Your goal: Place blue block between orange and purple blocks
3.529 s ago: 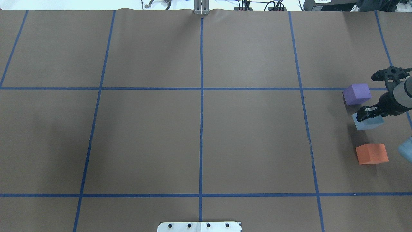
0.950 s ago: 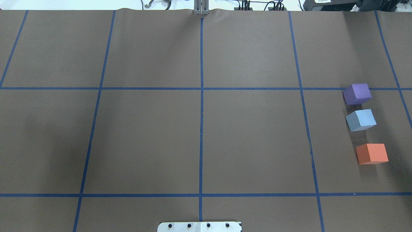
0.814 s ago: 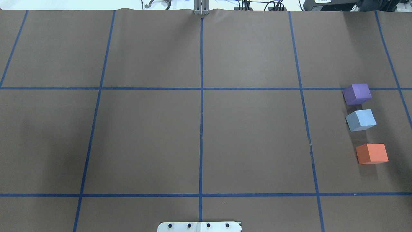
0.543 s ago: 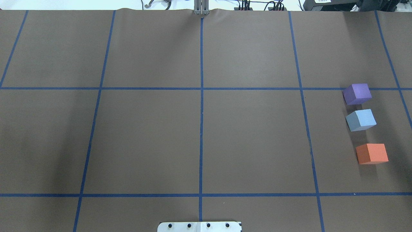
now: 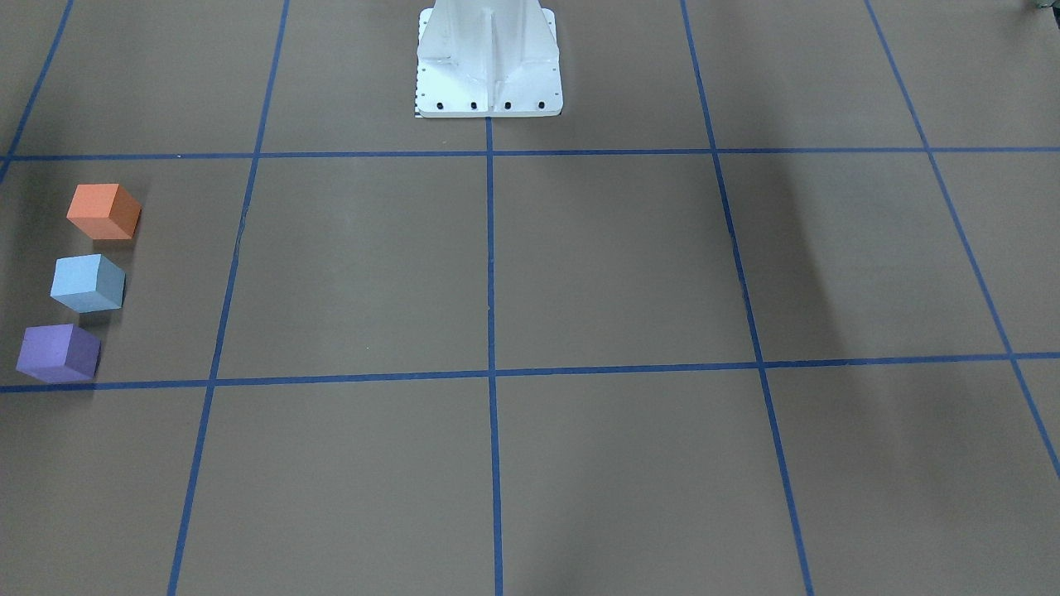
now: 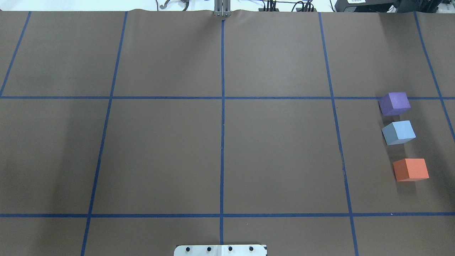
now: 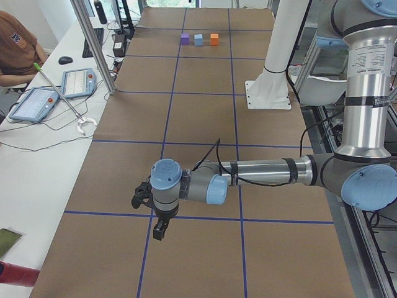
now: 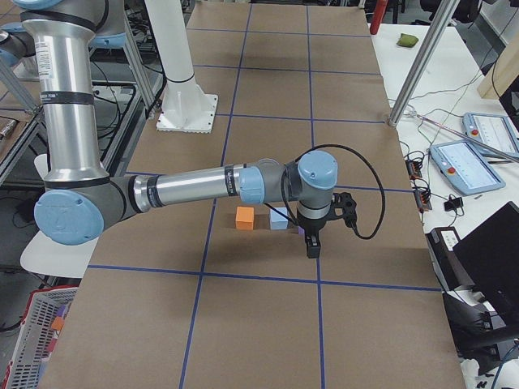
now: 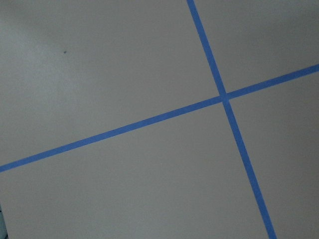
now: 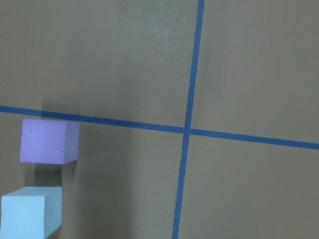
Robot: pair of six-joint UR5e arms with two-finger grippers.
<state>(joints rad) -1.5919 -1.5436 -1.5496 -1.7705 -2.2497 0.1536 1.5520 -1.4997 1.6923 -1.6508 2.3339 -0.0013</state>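
The blue block is a pale, matte cube with crisp edges, turned a little askew to the tape grid, its top face lighter than its shaded sides. It sits flat on the brown tabletop, far out on the robot's right. It lies in a row between the purple block on the far side and the orange block nearer the robot, touching neither. It is closer to the purple one. The right gripper hangs fingers-down near the row's purple end, clear of the blue block and holding nothing I can see. Whether its jaws are apart or together, I cannot tell. The left gripper is well apart at the other end, its jaws equally unreadable.
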